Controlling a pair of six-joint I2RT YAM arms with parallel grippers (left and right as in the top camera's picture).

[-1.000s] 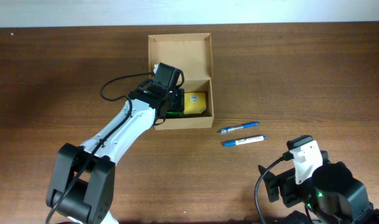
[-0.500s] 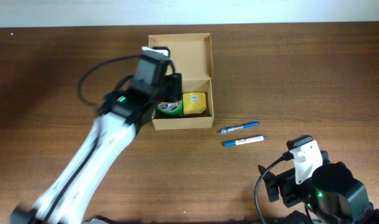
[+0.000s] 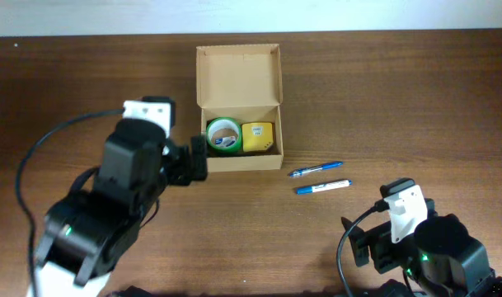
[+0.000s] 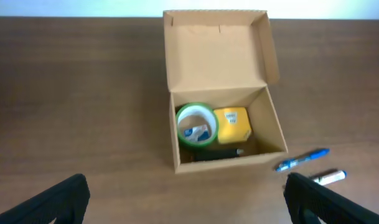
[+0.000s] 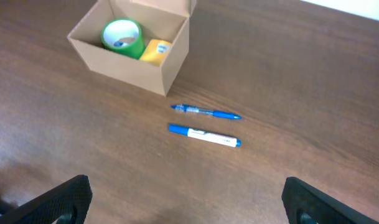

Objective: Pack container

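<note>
Both arms stood clear of the container (image 3: 238, 78).
Left gripper (image 4: 186, 190) and right gripper (image 5: 186, 193) gaped wide, empty, over the brown wooden table (image 3: 399, 99).

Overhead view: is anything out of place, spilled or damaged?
Nothing is spilled or damaged. The open container holds a green tape roll and a yellow block. Only a blue pen and a blue marker lie loose on the table beside it.
</note>
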